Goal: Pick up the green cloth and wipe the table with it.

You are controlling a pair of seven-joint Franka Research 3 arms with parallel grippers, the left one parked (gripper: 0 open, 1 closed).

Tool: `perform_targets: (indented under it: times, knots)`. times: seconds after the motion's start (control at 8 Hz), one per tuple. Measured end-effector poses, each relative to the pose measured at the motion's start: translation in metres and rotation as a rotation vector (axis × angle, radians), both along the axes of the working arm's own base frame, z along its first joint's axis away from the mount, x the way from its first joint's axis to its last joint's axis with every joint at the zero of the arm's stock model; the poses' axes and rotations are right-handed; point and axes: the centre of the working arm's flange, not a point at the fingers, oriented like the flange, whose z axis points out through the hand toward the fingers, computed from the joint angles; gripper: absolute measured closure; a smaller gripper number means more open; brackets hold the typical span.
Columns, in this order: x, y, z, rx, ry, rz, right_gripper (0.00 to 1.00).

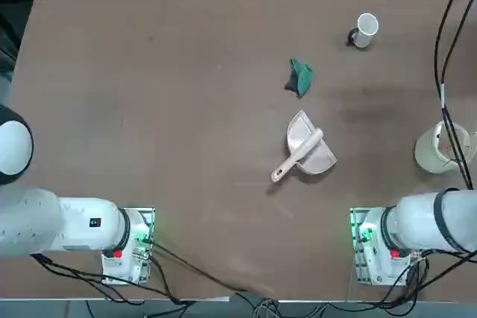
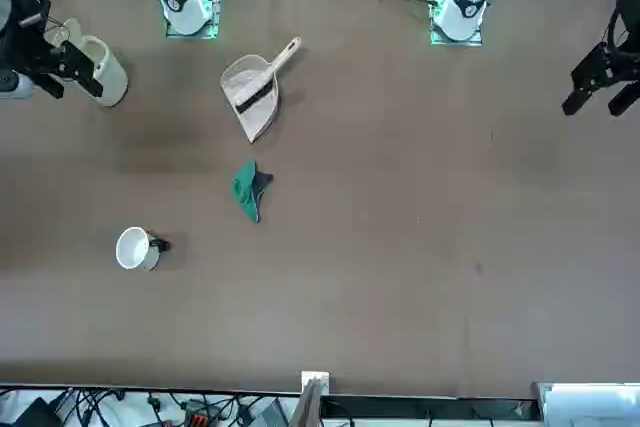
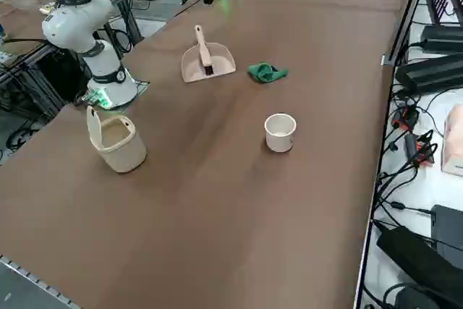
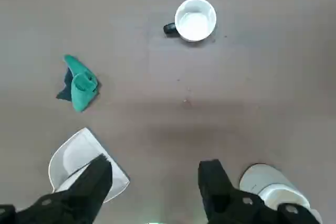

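The right pincer [image 4: 155, 174] is seen released and empty, held high above the desk [image 4: 262, 87], presumably so the whole layout stays in sight before any descent. A dustpan [image 4: 79, 161] shows at the lower left and a cup [image 4: 195, 19] at the top. The green cloth [image 4: 79, 83] lies crumpled at the centre left, untouched, its long axis running upper left to lower right.

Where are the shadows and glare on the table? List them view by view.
Top view: a soft dark patch on the table right of the dustpan. Right wrist view: a dim band crosses the table between the open right gripper, hanging high above it, and the white cup. Right side view: even light, no glare, only a faint shadow by the cup.
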Motion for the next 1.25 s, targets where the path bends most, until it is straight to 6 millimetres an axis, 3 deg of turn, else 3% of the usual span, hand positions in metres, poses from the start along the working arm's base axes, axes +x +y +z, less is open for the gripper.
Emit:
perform_targets:
  times: [0.5, 0.75, 1.0, 1.25]
  knots:
    - [0.000, 0.001, -0.001, 0.001, 0.002, -0.004, 0.00]
    - [0.010, 0.025, -0.019, 0.003, 0.019, 0.013, 0.00]
    - [0.029, 0.076, -0.062, 0.007, 0.027, 0.059, 0.00]
    - [0.047, 0.141, -0.136, 0.006, 0.048, 0.071, 0.00]
